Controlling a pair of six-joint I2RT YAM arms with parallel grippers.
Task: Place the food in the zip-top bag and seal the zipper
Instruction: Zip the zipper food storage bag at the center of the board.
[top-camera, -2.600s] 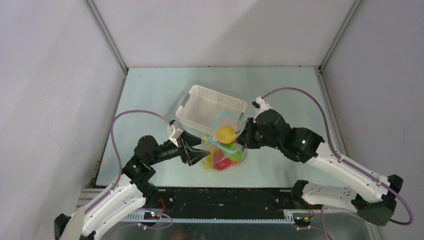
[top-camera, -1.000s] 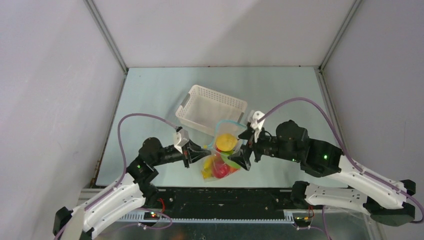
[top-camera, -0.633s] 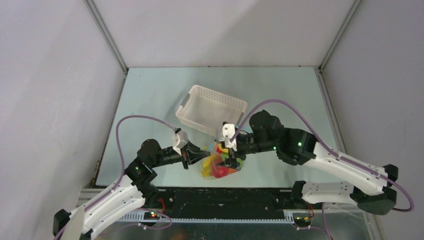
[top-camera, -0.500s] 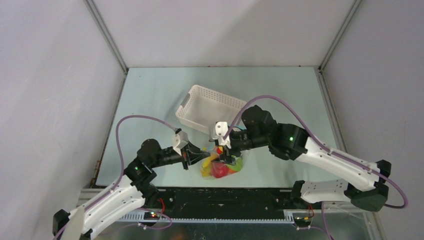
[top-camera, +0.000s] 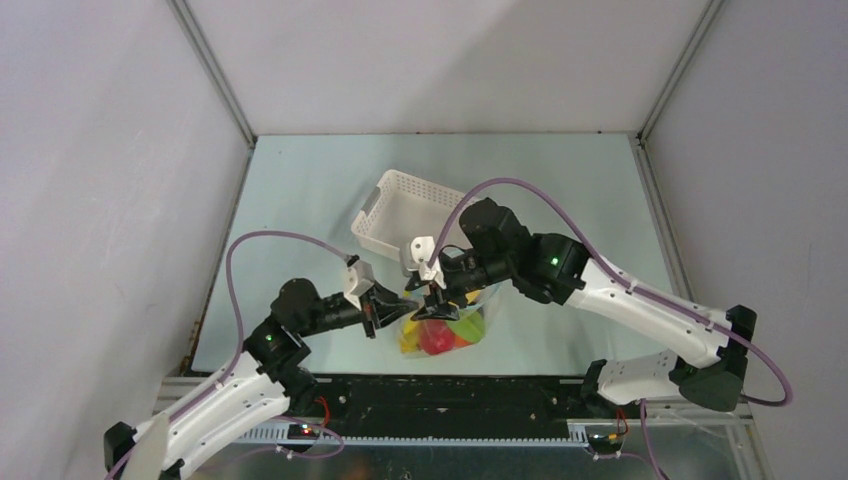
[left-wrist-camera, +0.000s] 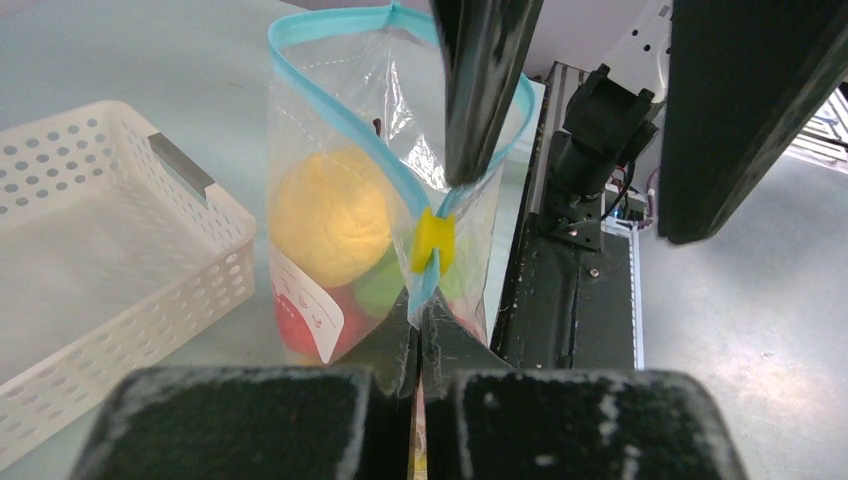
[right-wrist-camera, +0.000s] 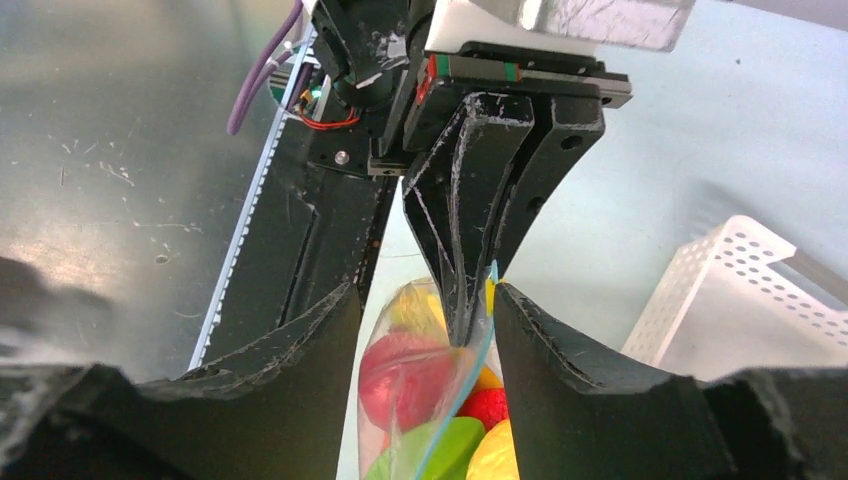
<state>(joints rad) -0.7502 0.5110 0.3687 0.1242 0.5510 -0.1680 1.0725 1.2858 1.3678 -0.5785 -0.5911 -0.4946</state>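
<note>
Sealing step: bag loaded, mouth not yet shut.
Bench; white basket; bag upright just beside it, food inside; zipper gaping. Left claw clamped on the strip's end. Right claw, jaws apart, straddles the strip, having crossed over from the bag's other side. Next: pinch, then slide along.

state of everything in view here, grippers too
zip-top bag: standing, mouth gaping
zipper: unsealed, yellow slider at one end
food: inside the bag
white basket: upright, empty
left gripper: shut on the bag's zipper end
right gripper: open, jaws astride the zipper
</note>
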